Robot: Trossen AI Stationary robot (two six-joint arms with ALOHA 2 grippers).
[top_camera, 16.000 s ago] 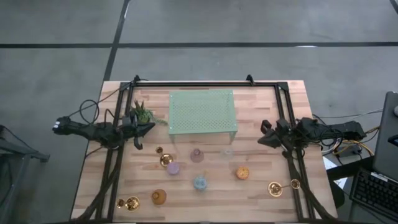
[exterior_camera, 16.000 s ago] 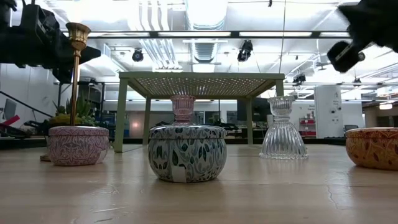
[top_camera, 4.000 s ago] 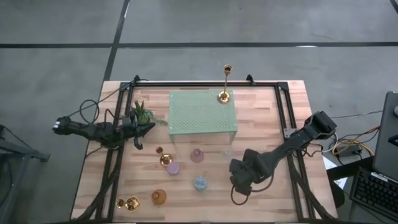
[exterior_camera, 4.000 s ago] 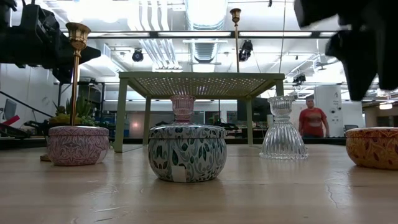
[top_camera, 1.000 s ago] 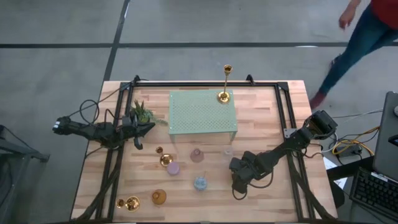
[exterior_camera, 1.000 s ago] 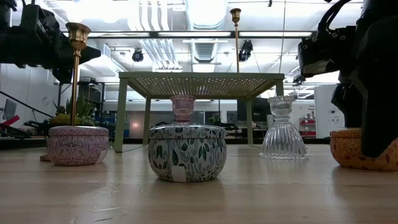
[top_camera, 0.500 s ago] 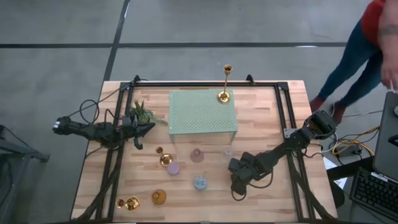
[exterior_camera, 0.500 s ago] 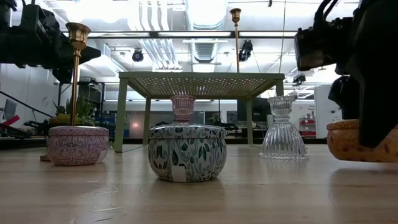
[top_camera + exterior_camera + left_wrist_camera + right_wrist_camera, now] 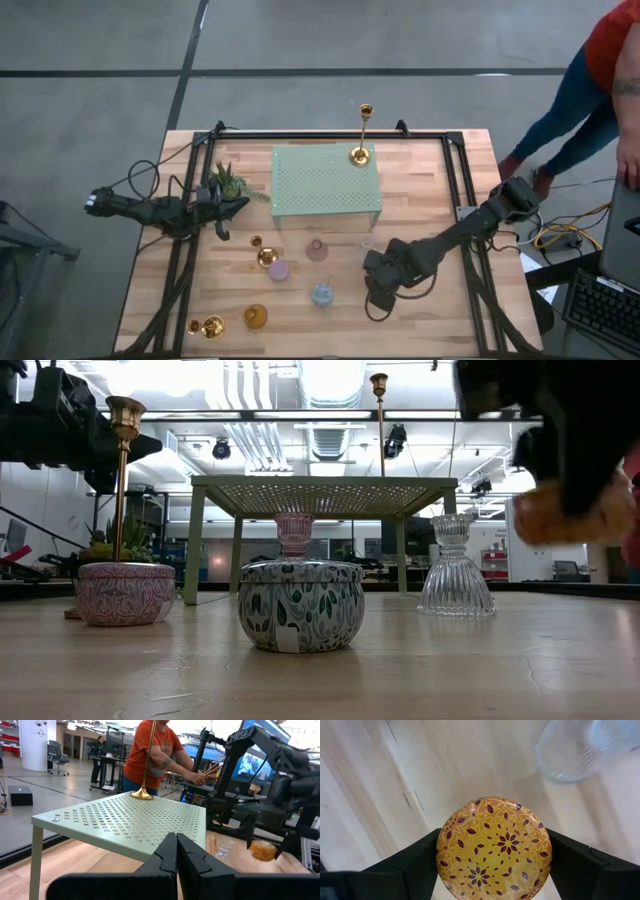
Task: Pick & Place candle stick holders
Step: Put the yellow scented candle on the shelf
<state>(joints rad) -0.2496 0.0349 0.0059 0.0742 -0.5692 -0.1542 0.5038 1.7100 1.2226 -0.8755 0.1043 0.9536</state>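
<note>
My right gripper (image 9: 378,288) is shut on a squat orange holder with a patterned lid (image 9: 493,845), above the table's near right part. The holder also shows in the low view (image 9: 570,510) and the left wrist view (image 9: 263,850). My left gripper (image 9: 176,852) is shut and empty, and waits at the table's left beside the plant (image 9: 228,183). One tall gold candlestick (image 9: 361,150) stands by its base on the pale green perforated stand (image 9: 326,180). Another gold candlestick (image 9: 262,255) stands on the table, and a third (image 9: 207,326) sits at the near left. My right gripper pinches the orange holder's round side wall (image 9: 440,852) between its two fingers, one on each opposite side. The fingers (image 9: 412,867) come from above, pointing down. The holder is lifted clear of the table and sits about level, lid up.
On the table stand a pink-patterned holder (image 9: 278,270), a pink glass one (image 9: 317,249), a blue one (image 9: 321,294), an amber one (image 9: 256,317) and a clear glass one (image 9: 366,244). A person (image 9: 610,80) stands beyond the table's right edge.
My right gripper has risen with the orange holder, which stood on the table a second ago and now hangs clear above it. The gripper has also shifted a little toward the table's left edge. The person at the far right has moved about.
</note>
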